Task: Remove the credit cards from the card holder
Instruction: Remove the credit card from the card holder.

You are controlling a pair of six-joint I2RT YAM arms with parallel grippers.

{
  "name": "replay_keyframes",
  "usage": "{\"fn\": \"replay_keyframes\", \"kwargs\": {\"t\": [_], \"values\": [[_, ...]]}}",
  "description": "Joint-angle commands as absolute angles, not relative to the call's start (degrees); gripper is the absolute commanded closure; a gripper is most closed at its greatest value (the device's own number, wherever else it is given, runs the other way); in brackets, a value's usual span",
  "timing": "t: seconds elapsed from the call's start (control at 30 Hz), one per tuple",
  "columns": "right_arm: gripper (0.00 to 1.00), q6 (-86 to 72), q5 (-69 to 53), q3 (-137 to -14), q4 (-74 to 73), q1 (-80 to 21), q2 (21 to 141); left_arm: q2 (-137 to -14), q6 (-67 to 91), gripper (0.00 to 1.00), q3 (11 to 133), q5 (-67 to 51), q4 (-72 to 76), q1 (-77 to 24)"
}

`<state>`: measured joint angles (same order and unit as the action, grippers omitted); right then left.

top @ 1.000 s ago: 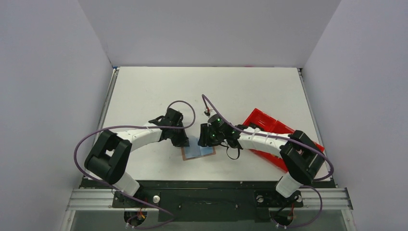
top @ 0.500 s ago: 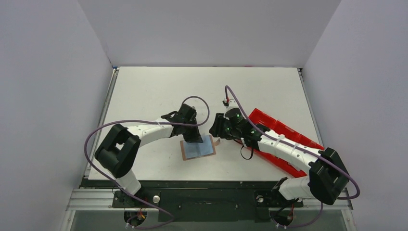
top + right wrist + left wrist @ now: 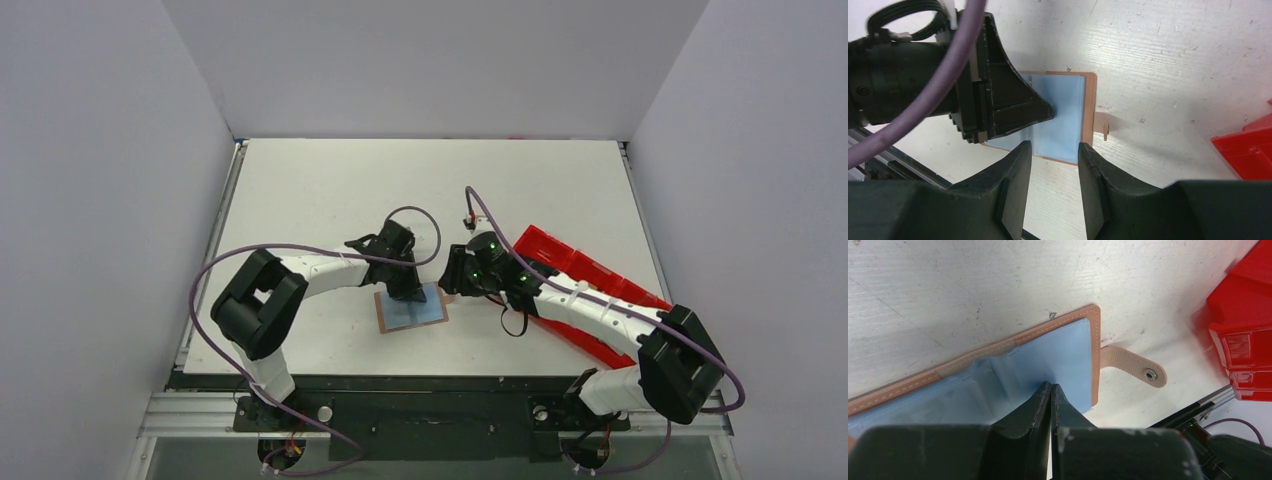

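So the card holder (image 3: 412, 310) is lying open and flat on the table (image 3: 300, 190), lower middle of the top view. Its blue insides face up and its long side runs roughly left to right in the frame, slightly tilted. The left gripper (image 3: 1050, 387) has its jaws pressed together, and the tip looks planted on the right-hand blue panel, so I'd read it as pinning the thing down. The right gripper (image 3: 1053, 147) has its jaws apart with nothing between them. In the top view it sits just off the holder's right edge, right by the little strap tab (image 3: 1133, 371) poking out that side. From its own camera the holder lies straight ahead of the fingertips, toward upper centre of frame. So the right arm is the free one and well placed for pulling. My guess is it should come in over that right edge, along the long axis. Honestly can't make out an actual card in the sleeves from here. The red tray (image 3: 585, 285) sits off to the right, apart from the holder.
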<state>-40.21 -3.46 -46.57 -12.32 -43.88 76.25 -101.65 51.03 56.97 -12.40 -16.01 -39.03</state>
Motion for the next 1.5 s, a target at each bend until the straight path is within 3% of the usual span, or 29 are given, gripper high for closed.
{"fn": "replay_keyframes", "kwargs": {"t": [0.0, 0.5, 0.8, 1.47], "values": [[0.64, -40.6, -4.1, -48.9, -10.6, -44.7, 78.6, -97.0, 50.7, 1.00, 58.1, -10.9, -16.3, -38.8], [0.63, -40.0, -4.2, -58.7, -11.0, -51.7, 91.2, -88.0, 49.2, 1.00, 52.1, -8.1, -20.3, -33.1], [0.52, -38.1, -3.2, -63.7, -12.2, -54.9, 99.9, -80.2, 48.6, 1.00, 42.7, -9.8, -19.7, -27.6], [0.48, -37.7, 7.1, -70.3, -19.5, -59.3, 108.0, -75.3, 48.8, 0.98, 37.8, -10.1, -18.7, -25.1]]}}
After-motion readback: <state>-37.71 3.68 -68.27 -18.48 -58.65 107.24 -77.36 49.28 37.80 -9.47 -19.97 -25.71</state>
